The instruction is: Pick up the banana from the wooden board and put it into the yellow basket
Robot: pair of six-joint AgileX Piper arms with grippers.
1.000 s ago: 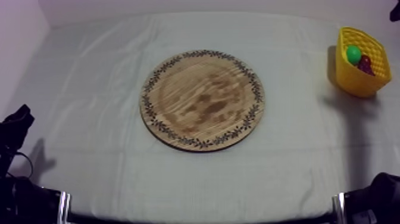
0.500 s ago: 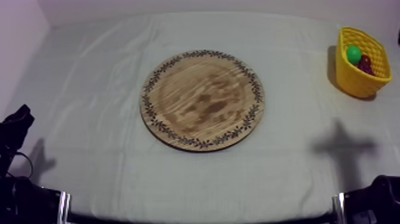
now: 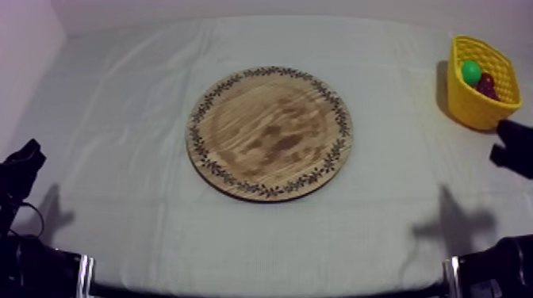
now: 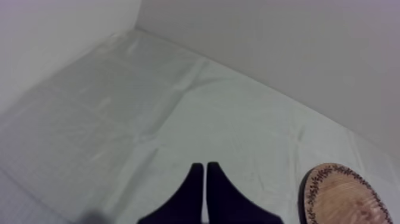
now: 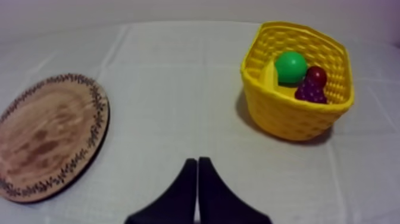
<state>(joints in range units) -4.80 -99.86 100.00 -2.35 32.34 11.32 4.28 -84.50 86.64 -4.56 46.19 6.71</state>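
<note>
The round wooden board [image 3: 270, 133] lies bare in the middle of the table. At the far right stands the yellow basket [image 3: 469, 111]. In the right wrist view the basket [image 5: 291, 119] holds a green pear [image 5: 290, 67], a bunch of grapes [image 5: 309, 90], a small red fruit [image 5: 316, 74] and a yellow piece [image 5: 269, 76] that looks like the banana. My right gripper [image 5: 197, 162] is shut on nothing, over the cloth just in front of the basket. My left gripper [image 4: 204, 174] is shut too, beside the board [image 4: 342, 196].
My right arm [image 3: 515, 149] hangs at the table's right edge, just in front of the basket, and throws a shadow on the cloth. The left arm [image 3: 22, 166] rests low at the left. Grey-white cloth spreads all round the board.
My right arm has come from the far right corner, past the basket, toward the front; its shadow has shifted with it. Board, basket and left arm have not moved.
</note>
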